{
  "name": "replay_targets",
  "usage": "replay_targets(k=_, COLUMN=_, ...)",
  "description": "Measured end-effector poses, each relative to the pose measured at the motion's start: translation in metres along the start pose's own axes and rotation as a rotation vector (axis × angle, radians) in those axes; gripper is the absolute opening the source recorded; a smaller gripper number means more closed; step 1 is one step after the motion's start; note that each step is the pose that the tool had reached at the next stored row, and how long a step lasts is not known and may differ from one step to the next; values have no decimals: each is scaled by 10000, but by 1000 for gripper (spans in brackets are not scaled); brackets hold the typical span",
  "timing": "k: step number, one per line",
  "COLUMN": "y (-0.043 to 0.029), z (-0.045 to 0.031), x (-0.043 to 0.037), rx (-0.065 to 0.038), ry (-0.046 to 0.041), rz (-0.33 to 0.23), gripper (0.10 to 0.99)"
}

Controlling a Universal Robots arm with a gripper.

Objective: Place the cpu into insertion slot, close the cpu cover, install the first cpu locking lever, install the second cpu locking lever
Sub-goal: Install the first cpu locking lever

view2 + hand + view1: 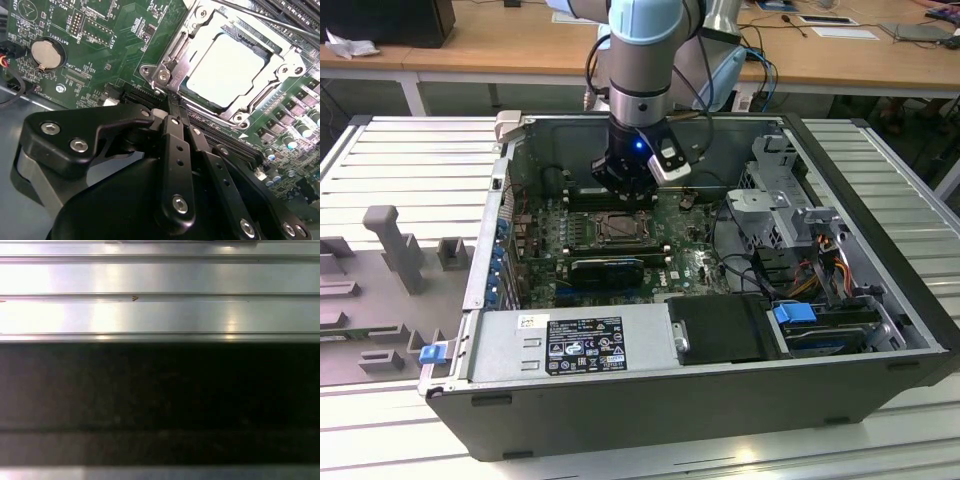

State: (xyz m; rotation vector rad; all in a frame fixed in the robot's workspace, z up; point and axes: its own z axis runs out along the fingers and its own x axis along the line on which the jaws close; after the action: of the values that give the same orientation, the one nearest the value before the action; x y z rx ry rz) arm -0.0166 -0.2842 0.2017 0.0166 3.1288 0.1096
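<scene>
Here, cpu seated in insertion slot, end effector fingers together, empty, just beside it.

**Print inside the case: not much you can actually read**

The biggest one in the exterior view is a black rectangular label with white print and a row of small symbols. It sits on the side of the long silver metal power-supply box, and the lettering is too small to make out. Just beside it on the same box is a small white sticker with a yellow patch, also unreadable.

In the second wrist view, the green circuit board has tiny white silk-screen lettering all over it, including next to the round silver coin battery. A little white triangle mark is printed on the board near a corner of the shiny-rimmed square insertion slot.
</scene>
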Motion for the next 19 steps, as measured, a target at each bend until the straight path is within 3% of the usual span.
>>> replay_targets(k=7, y=0, z=0, x=-2, rx=-79, ry=-3, rz=-1, gripper=106)
replay_targets(k=11, y=3, z=-56, x=-2, rx=-83, ry=1, rz=0, gripper=106)
replay_targets(k=14, y=9, z=-164, x=-3, rx=-83, ry=1, rz=-1, gripper=106)
replay_targets(k=19, y=-62, z=-170, x=-4, rx=-83, ry=1, rz=-1, gripper=106)
